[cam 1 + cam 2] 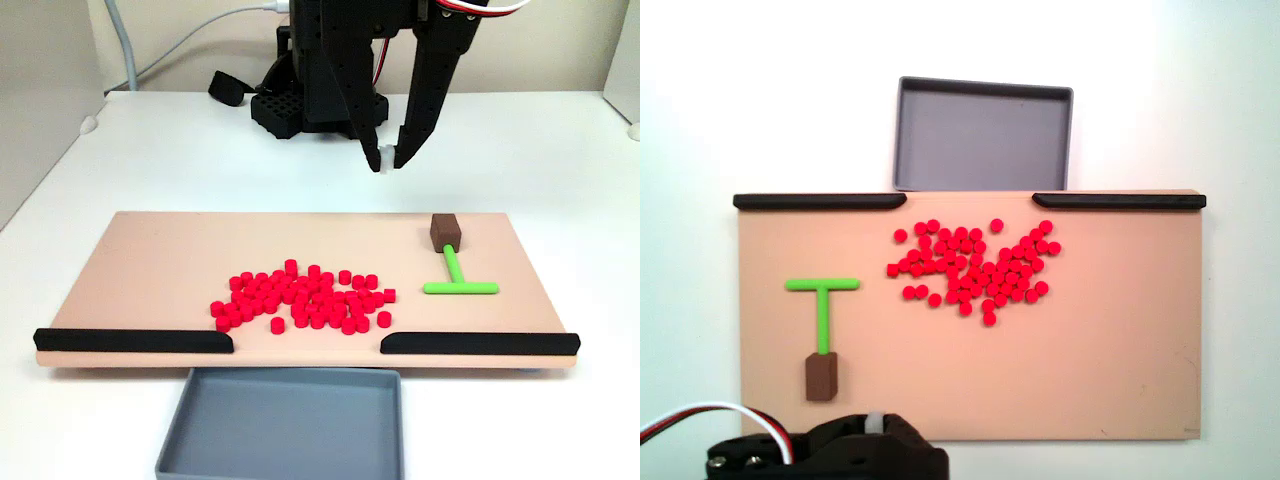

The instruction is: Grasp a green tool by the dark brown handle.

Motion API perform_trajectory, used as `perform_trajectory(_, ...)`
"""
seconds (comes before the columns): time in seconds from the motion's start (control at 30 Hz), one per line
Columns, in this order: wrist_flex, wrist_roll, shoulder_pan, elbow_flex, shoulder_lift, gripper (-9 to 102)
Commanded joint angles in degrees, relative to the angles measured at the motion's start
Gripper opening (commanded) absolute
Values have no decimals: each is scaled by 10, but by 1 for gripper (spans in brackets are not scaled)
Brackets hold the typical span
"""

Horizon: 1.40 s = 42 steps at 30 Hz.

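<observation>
The green tool lies flat on the right part of the pink board, crossbar toward the front, stem pointing back. Its dark brown handle sits at the far end of the stem. In the other fixed view the green tool and its dark brown handle are at the board's left. My gripper hangs above the white table behind the board's far edge, a little left of the handle and apart from it. Its fingertips nearly touch, with nothing between them. Its top pokes in at the bottom edge.
A pile of many red cylinders covers the board's middle. Two black strips line the front edge with a gap between them. A grey tray sits below that gap. The arm base stands behind the board.
</observation>
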Motion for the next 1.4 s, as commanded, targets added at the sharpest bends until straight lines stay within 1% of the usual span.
perform_trajectory(0.0,-3,13,-15,-38,-12,0)
perform_trajectory(0.3,-3,20,-43,-81,-47,0)
perform_trajectory(0.63,-3,-4,-45,-87,-53,8)
perform_trajectory(0.73,-3,1,-45,-87,-55,12)
perform_trajectory(0.87,-3,0,-45,-87,-62,15)
perform_trajectory(1.07,-24,9,-47,-83,-73,15)
perform_trajectory(1.37,-25,25,-43,-77,-86,16)
